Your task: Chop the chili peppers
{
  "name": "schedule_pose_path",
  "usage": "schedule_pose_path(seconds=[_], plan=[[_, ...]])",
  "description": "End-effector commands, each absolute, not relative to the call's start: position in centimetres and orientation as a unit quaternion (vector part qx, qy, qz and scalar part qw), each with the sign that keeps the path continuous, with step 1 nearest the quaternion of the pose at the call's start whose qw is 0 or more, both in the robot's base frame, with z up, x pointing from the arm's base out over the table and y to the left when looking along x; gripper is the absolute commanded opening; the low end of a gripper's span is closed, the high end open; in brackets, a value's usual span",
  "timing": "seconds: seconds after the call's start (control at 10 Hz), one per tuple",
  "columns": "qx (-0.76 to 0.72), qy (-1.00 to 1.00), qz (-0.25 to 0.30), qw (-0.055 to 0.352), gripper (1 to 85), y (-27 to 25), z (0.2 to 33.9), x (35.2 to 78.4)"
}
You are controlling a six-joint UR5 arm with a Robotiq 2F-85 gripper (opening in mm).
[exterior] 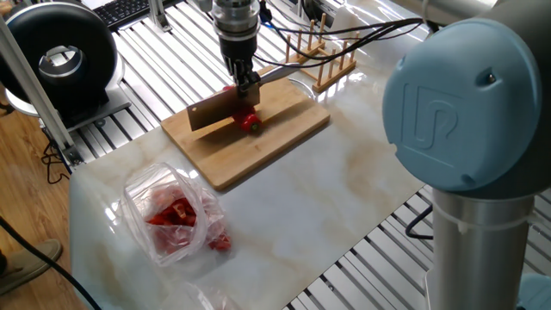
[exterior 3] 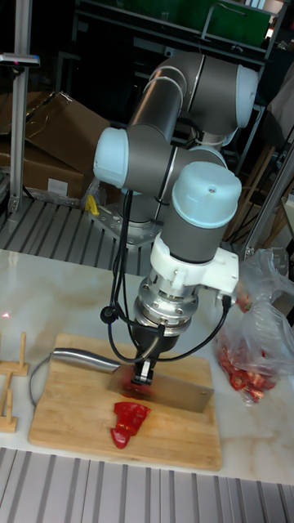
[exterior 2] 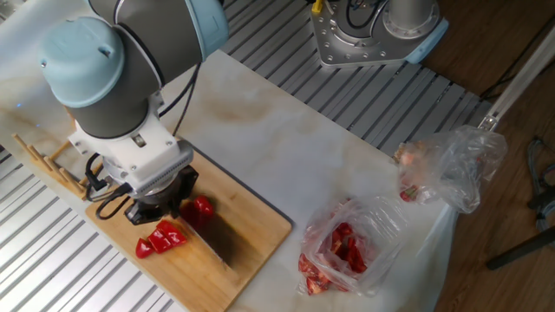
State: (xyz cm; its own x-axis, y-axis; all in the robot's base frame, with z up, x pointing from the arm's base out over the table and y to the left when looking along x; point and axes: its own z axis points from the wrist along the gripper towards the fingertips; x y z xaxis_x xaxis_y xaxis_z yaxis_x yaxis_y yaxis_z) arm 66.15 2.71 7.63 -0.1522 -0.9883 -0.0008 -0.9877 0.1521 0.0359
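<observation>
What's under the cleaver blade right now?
The cutting board, with red chili pieces on both sides of the cleaver: cut slices on one side, a larger piece on the other. Whether the edge touches chili or board is hidden by the blade.

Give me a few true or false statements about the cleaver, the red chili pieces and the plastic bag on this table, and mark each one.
1. The robot's hand grips a steel cleaver. True.
2. The red chili pieces lie on the bare marble. False: they lie on the wooden cutting board.
3. The clear plastic bag of red pieces sits on the cutting board. False: it sits on the marble table, off the board.
4. A wooden rack stands beyond the board. True.
</observation>
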Motion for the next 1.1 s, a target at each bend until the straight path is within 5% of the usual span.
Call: schedule_pose_path(seconds=[0.0, 1.0], plan=[[0.649, -0.76, -0.022, 0.019, 1.3, 2.6, 8.7, 65.4], [0.649, -0.76, -0.033, 0.021, 1.3, 2.1, 13.8, 62.9]])
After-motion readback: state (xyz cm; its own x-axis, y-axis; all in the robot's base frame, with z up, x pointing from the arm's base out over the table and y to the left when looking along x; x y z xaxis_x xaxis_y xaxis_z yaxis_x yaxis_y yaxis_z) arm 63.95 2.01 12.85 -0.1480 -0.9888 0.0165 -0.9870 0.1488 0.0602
